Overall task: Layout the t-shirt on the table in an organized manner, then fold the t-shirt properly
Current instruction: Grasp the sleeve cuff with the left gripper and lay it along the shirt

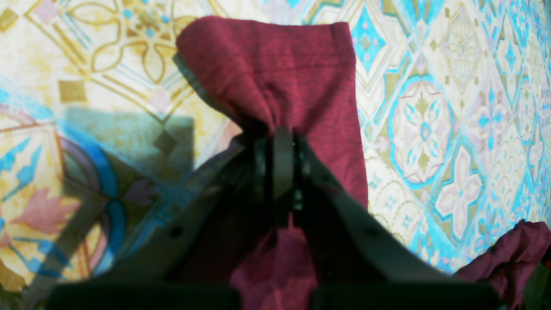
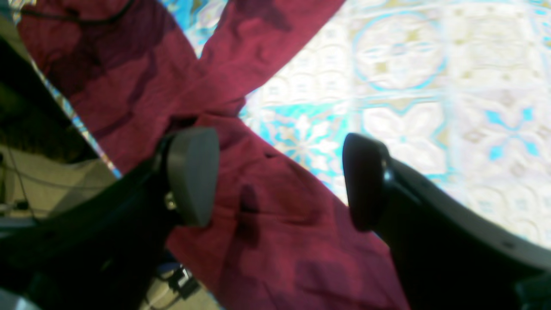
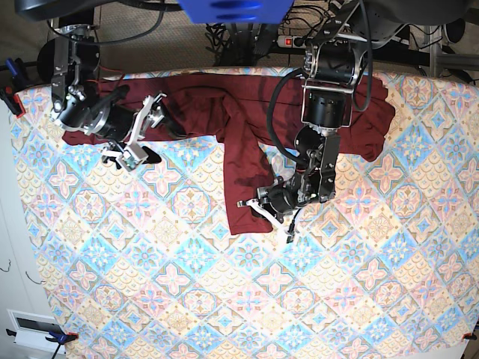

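Observation:
The dark maroon t-shirt [image 3: 217, 105] lies spread along the far edge of the table [image 3: 224, 299], with one long sleeve [image 3: 241, 179] running toward the middle. My left gripper [image 3: 260, 211] is shut on that sleeve's end. In the left wrist view its fingers [image 1: 282, 159] pinch the fabric into a bunch, and the cuff [image 1: 275, 64] fans out beyond them on the table [image 1: 430, 129]. My right gripper [image 3: 148, 132] stands open at the shirt's other end. In its wrist view the right gripper [image 2: 280, 178] hovers over maroon cloth [image 2: 275, 224] with nothing between its fingers.
Another fold of the shirt [image 1: 512, 258] shows at the lower right of the left wrist view. In the right wrist view the table edge [image 2: 97, 150] runs close by at the left, with cables beyond it. Black arm cables [image 3: 273, 112] loop over the shirt.

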Robot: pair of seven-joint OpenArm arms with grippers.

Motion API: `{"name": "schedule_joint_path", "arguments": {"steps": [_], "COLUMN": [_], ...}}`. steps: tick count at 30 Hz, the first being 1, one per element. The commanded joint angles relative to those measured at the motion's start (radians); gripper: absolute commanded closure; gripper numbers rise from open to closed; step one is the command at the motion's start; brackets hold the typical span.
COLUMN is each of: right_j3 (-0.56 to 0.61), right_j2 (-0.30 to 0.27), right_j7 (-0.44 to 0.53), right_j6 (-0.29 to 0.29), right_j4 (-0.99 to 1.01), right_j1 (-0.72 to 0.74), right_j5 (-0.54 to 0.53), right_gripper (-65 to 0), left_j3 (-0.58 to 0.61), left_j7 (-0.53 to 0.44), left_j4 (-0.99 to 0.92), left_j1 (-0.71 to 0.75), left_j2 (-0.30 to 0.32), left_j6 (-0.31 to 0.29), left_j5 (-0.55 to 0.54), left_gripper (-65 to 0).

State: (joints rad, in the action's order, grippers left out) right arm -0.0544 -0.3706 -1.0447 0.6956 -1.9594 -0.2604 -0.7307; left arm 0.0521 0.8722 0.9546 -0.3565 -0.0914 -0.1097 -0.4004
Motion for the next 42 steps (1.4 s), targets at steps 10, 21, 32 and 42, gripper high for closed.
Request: {"name": "schedule_joint_path", "arguments": {"steps": [10,21,32,42], "right_j3": [-0.063,-0.057,-0.057,-0.055], "right_j2": [-0.011,-0.011,-0.011,-0.011], "right_j7": [0.017,0.019,0.017,0.016], "right_j6": [0.003,0.003,0.003,0.003], "right_j4": [-0.016,-0.007,-0.007,-0.007], "right_j1": [0.009,0.019,0.011,0.009], "right_j5": [-0.017,-0.017,-0.017,-0.017], "right_gripper": [-43.5,-43.5,-43.5,-43.5], "left_j3": [-0.084,-0.311,-0.498,-0.570], "left_j7": [0.101,0.111,0.107,0.117], "left_j4": [0.465,0.920,1.036,1.027], "left_j1": [0.179,0.529,0.745,0.819], "left_j2": [0.124,0.249,0.272,0.289], "left_j6": [0.012,0.012,0.008,0.008], "left_j5": [-0.114,-0.303,-0.368,-0.384], "left_gripper": [0.0,0.0,0.0,0.0]}}
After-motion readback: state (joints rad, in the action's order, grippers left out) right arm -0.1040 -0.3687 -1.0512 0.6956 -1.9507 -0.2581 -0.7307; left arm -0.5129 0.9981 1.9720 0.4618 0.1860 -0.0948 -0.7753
